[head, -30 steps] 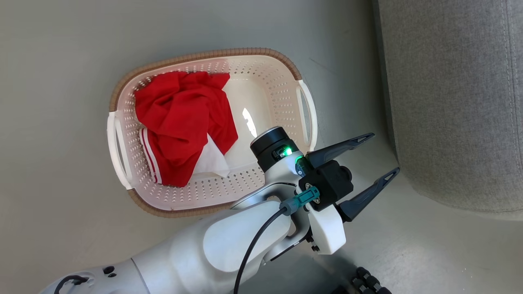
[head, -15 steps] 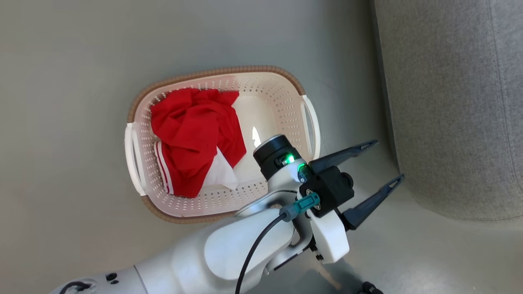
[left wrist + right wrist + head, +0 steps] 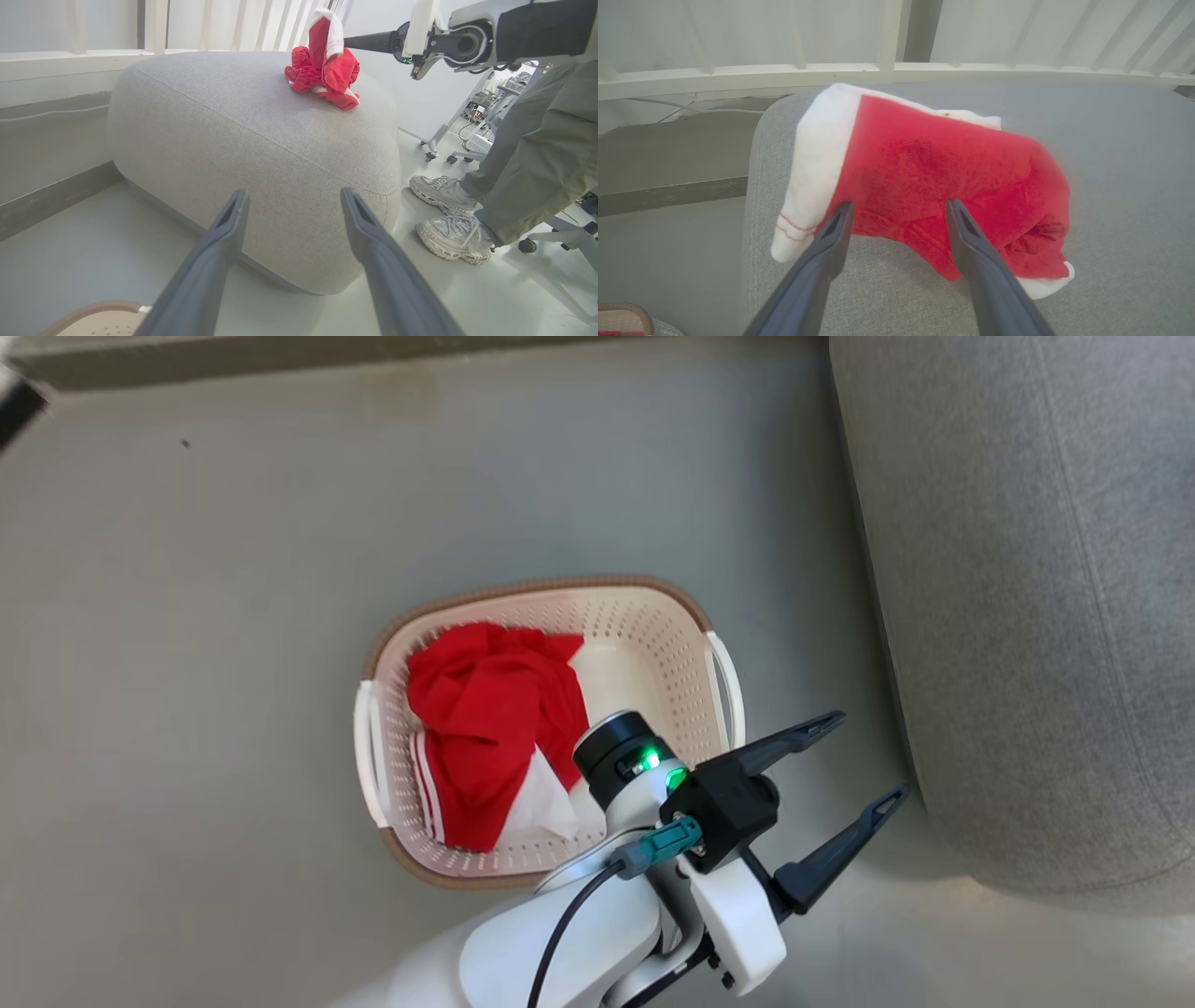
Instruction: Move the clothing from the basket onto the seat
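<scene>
Clothing (image 3: 490, 728), red with white stripes and a white patch, lies crumpled in the left half of the basket (image 3: 644, 635), which stands on the floor (image 3: 187, 663). The left end effector (image 3: 870, 756) hangs over the basket's near right corner, its two dark fingers spread wide and empty, pointing across the strip of floor toward the seat (image 3: 1027, 616) just beyond. The basket and seat are near each other but apart. Farther on, a second garment (image 3: 952, 186), also red with white trim, rests bunched on top of the grey seat, toward its far side; it looks large in the right wrist view, and in the left wrist view one end of it stands up in a peak. The right end effector (image 3: 899, 204) hovers just above it with fingers released and well apart, pinching nothing; whether a fingertip touches the cloth I cannot tell. Beside the seat stands a person (image 3: 537, 154) in olive trousers and pale shoes. Behind the seat runs a pale slatted wall (image 3: 887, 70).
</scene>
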Robot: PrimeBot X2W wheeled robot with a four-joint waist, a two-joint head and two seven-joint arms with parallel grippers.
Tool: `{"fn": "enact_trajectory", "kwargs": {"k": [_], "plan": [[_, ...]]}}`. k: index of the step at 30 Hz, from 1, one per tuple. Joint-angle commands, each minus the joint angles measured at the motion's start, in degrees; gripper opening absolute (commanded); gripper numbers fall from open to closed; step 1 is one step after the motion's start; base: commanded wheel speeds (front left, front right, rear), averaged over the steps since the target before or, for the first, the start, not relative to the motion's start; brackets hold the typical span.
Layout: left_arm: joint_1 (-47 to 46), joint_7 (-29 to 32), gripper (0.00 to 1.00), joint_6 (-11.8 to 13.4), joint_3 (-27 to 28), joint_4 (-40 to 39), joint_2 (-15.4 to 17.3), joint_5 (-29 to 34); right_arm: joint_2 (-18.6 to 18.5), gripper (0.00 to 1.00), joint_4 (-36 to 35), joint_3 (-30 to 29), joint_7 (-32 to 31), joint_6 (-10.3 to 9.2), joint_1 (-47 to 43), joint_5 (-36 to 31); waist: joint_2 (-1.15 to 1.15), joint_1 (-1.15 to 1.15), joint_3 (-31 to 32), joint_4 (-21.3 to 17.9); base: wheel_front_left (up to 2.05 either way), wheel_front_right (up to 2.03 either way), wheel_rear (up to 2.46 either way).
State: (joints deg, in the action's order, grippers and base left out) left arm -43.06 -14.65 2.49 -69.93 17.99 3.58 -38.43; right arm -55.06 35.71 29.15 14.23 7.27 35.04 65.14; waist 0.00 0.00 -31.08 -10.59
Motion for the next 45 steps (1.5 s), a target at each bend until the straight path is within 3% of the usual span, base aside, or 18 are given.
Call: {"fn": "enact_trajectory", "kwargs": {"k": [1, 8, 25, 38, 45], "plan": [[1.48, -0.35, 1.00, -0.67, 1.75, -1.65, -0.70, -0.47, -2.98, 1.00, -0.87, 1.38, 0.76, 0.22, -4.07, -0.50, 0.00, 0.00, 2.52, 1.20, 0.00, 0.00, 0.00], [5.80, -0.35, 1.00, -1.95, 4.92, -1.93, -0.70, 0.62, -1.52, 1.00, -4.02, 2.97, 0.76, 0.22, -6.59, -1.58, 0.00, 0.00, 7.53, 2.54, 0.00, 0.00, 0.00], [17.44, -0.35, 1.00, -4.79, 16.86, 1.33, -0.70, 4.72, 5.48, 1.00, -13.37, -4.41, 0.76, 0.22, -14.25, -7.54, 0.00, 0.00, 20.00, 5.46, 0.00, 0.00, 0.00], [28.88, -0.35, 1.00, -5.10, 35.64, 0.54, -0.70, 13.61, 14.02, 1.00, -24.40, -14.01, 0.76, 0.22, -24.51, -17.85, 0.00, 0.00, 27.68, 9.42, 0.00, 0.00, 0.00], [34.95, -0.35, 1.00, -2.80, 47.12, -2.40, -0.63, 19.73, 19.53, 1.00, -27.39, -16.65, 0.76, 0.22, -28.62, -24.84, 0.00, 0.00, 30.42, 11.04, 0.00, 0.00, 0.00]]}}
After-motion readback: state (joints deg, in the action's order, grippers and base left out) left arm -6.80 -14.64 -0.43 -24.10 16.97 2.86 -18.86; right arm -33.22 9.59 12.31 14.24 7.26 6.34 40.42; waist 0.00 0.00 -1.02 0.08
